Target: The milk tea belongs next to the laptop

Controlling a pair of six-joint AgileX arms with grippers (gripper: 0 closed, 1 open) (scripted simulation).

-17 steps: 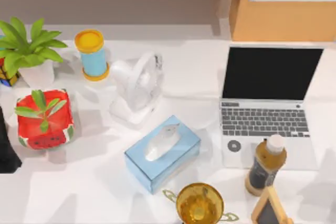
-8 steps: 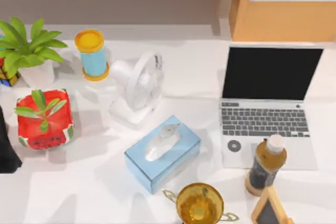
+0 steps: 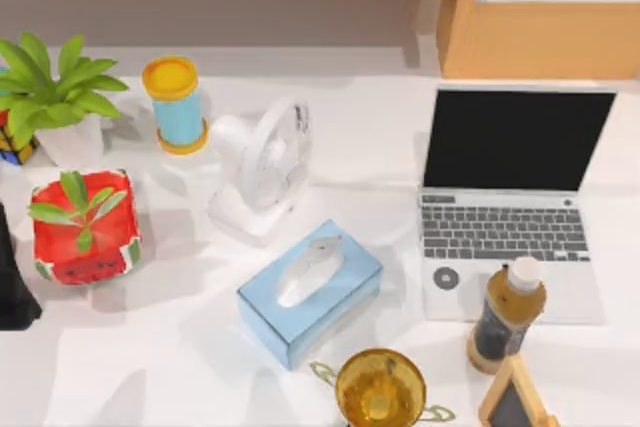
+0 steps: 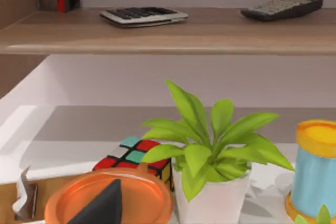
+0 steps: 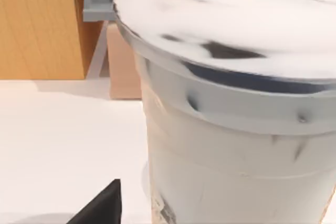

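**Milk tea upright at the laptop's front right corner; both arms at the margins**

Top view. The milk tea (image 3: 508,315), a small bottle with a white cap, tan shoulder and dark label band, stands upright on the white surface (image 3: 180,367). It sits at the front edge of the laptop (image 3: 512,209), overlapping the palm rest right of the round dark sticker. The laptop is open, its black screen facing the camera and its grey keyboard below. Just in front of the bottle lies a small wood-framed chalkboard (image 3: 514,399); to that board's left stands a golden two-handled trophy cup (image 3: 380,387). A light blue tissue box (image 3: 310,290) occupies the centre, with a white desk fan (image 3: 262,165) behind it. At the left are a red watermelon-patterned planter (image 3: 84,227), a leafy plant in a white pot (image 3: 58,97) and a blue cylinder with yellow ends (image 3: 176,105).

A dark part of the left arm (image 3: 12,282) shows at the left edge of the surface; whether the left claw is released or clenched cannot be told. In the right wrist view a large white lidded cup (image 5: 236,103) stands close to the camera; the state of the right claw likewise cannot be told.
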